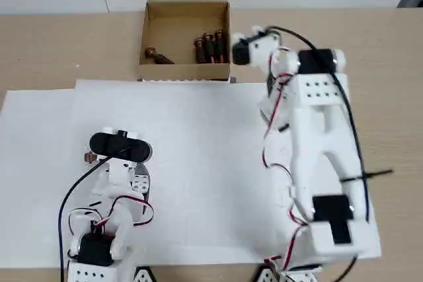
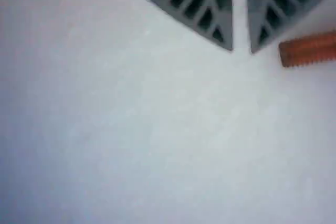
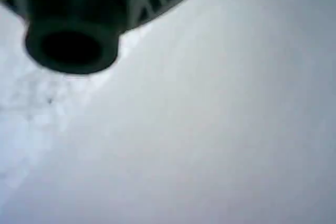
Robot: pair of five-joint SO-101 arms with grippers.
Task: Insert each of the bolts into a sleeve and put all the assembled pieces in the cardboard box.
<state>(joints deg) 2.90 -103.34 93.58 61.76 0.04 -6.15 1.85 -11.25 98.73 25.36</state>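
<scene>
In the left wrist view my left gripper (image 2: 241, 50) hovers just over the white paper with its grey ribbed fingers (image 2: 210, 14) nearly together and nothing between them. A copper bolt (image 2: 307, 49) lies on the paper just beside one fingertip. From above, that bolt (image 1: 89, 157) pokes out beside the left arm's head. My right gripper (image 3: 73, 19) is shut on a dark sleeve (image 3: 71, 51), its open end facing the camera, above the paper. The cardboard box (image 1: 187, 10) holds several assembled pieces (image 1: 210, 47), one lying apart (image 1: 157, 56).
A white paper sheet (image 1: 198, 163) covers most of the tan table (image 1: 39, 51). The right arm (image 1: 317, 117) stretches along the right side, its head close to the box's right wall. The left arm (image 1: 115, 183) stands at the near left.
</scene>
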